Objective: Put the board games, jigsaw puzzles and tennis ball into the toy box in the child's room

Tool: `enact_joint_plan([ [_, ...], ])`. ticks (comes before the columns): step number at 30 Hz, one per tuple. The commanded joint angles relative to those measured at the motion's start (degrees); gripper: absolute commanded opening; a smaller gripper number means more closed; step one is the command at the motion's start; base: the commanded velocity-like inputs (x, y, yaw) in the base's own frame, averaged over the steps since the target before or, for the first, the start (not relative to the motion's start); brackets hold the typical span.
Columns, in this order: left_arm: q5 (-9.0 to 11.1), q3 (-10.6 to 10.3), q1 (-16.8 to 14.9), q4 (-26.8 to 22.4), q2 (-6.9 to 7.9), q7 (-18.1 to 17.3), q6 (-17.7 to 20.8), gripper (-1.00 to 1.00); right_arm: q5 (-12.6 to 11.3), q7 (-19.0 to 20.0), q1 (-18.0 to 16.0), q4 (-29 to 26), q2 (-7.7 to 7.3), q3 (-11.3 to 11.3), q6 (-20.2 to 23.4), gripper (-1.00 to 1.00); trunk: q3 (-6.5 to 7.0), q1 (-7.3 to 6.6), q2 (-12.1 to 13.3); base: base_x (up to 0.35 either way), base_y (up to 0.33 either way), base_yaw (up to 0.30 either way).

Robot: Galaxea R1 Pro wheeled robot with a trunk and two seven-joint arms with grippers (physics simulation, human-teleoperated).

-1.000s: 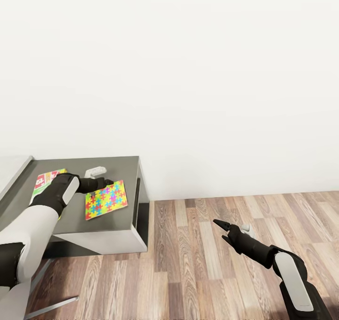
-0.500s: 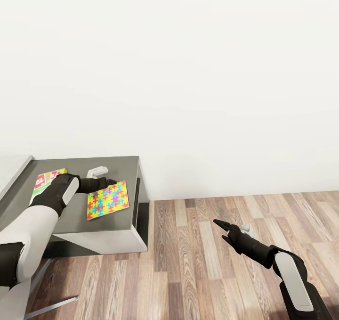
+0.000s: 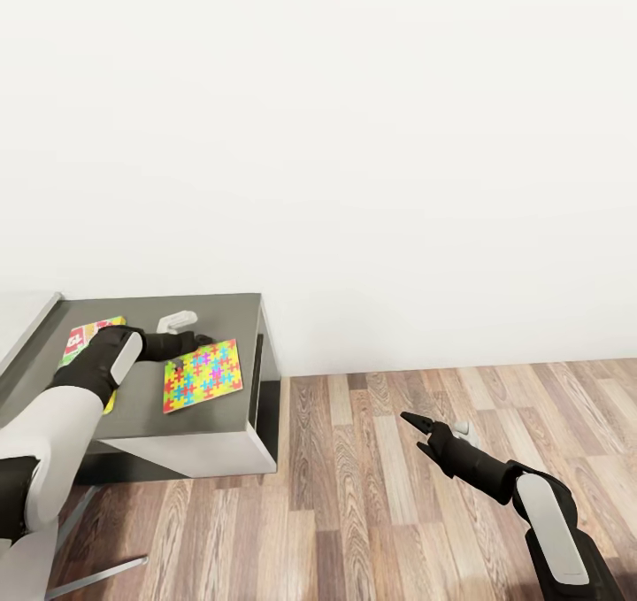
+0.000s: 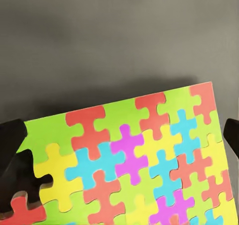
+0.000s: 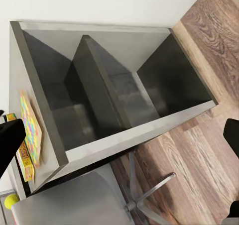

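A jigsaw puzzle, a flat sheet of yellow, pink, blue and green pieces, lies on the dark grey-topped cabinet. My left gripper hovers open at the puzzle's far edge. In the left wrist view the puzzle lies under the open gripper, whose dark fingers stand at both sides. A board game with red, white and yellow print lies beside it, partly hidden by my left arm. My right gripper hangs open over the wood floor. The tennis ball shows at the table's edge.
The cabinet has open dark compartments facing the floor. A pale grey table corner adjoins it at the left. Metal chair legs stand on the wood floor below. A white wall rises behind.
The puzzle has slid slightly to the right on the cabinet top. My left arm has drawn back a little toward the left. The right arm has not moved.
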Motion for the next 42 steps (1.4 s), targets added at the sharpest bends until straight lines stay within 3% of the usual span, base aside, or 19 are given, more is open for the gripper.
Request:
enact_joint_plan([
  [1, 0.0, 0.3, 0.0, -0.1, 0.08, -0.2, 0.4, 1.0, 0.5, 0.6, 0.0, 0.0, 0.01, -0.1, 0.3, 1.0, -0.06, 0.01, -0.1, 0.0, 0.0, 0.0],
  [4, 0.1, 0.3, 0.0, -0.6, 1.12, -0.1, 0.4, 1.0, 0.5, 0.6, 0.0, 0.0, 0.01, -0.1, 0.3, 1.0, -0.06, 0.01, -0.1, 0.0, 0.0, 0.0],
  [18, 0.1, 0.4, 0.0, -2.2, 3.29, -0.1, 0.4, 1.0, 0.5, 0.6, 0.0, 0.0, 0.01, -0.1, 0.3, 1.0, -0.06, 0.01, -0.1, 0.0, 0.0, 0.0],
  [42, -0.3, 0.5, 0.0, -1.4, 3.11, 0.9, 1.4, 1.0, 0.5, 0.6, 0.0, -0.1, 0.01, -0.1, 0.3, 1.0, -0.06, 0.01, -0.1, 0.0, 0.0, 0.0],
])
